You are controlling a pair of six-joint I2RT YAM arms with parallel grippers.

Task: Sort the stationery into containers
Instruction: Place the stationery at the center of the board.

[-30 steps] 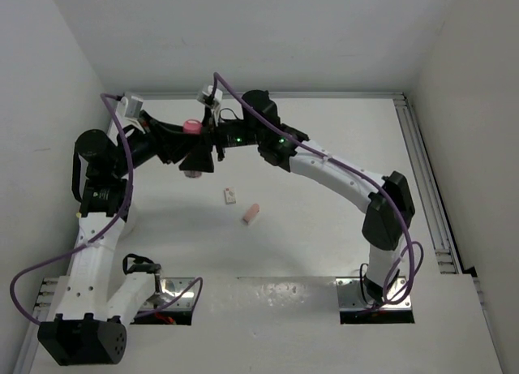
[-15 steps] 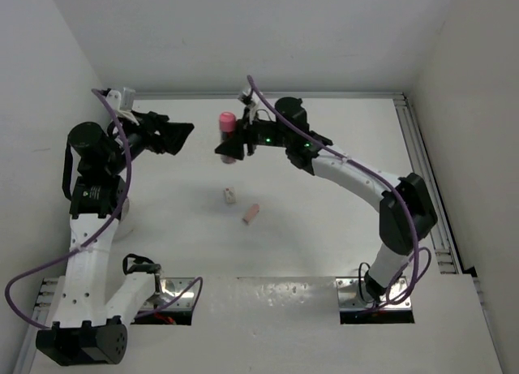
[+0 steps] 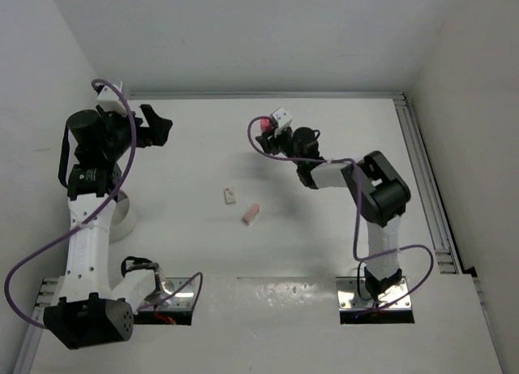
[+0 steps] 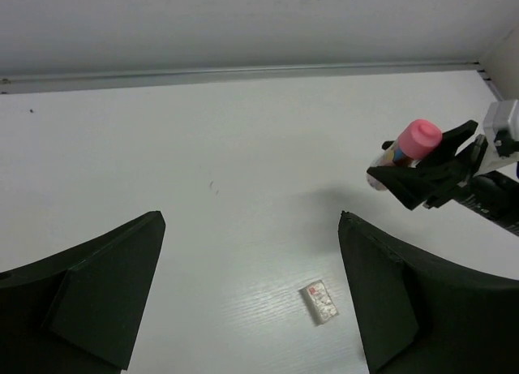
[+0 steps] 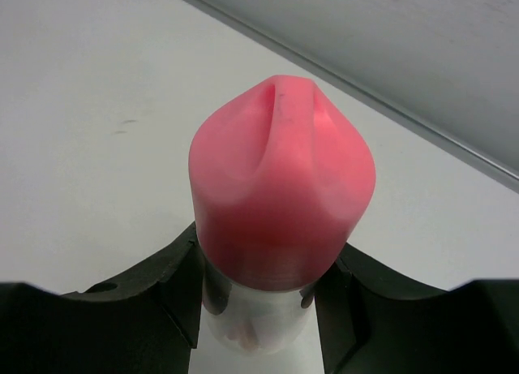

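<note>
White matte tabletop inside plain white walls: we log the arms newly parted after meeting a second ago.
The right gripper (image 5: 268, 305) now clamps the smooth pink-capped, pale-barrelled marker (image 5: 280, 179) upright, carried back toward centre; the left gripper (image 4: 251, 293) has retreated, jaws wide and empty. We judge the marker still needs a container. The whitish rectangular eraser (image 3: 230, 196) and the pink rounded eraser (image 3: 250, 214) lie unsorted; the round white tub (image 3: 126, 220) sits left.

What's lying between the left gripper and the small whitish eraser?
Nothing: in the top external view, only bare table separates the left gripper from the whitish eraser.
</note>
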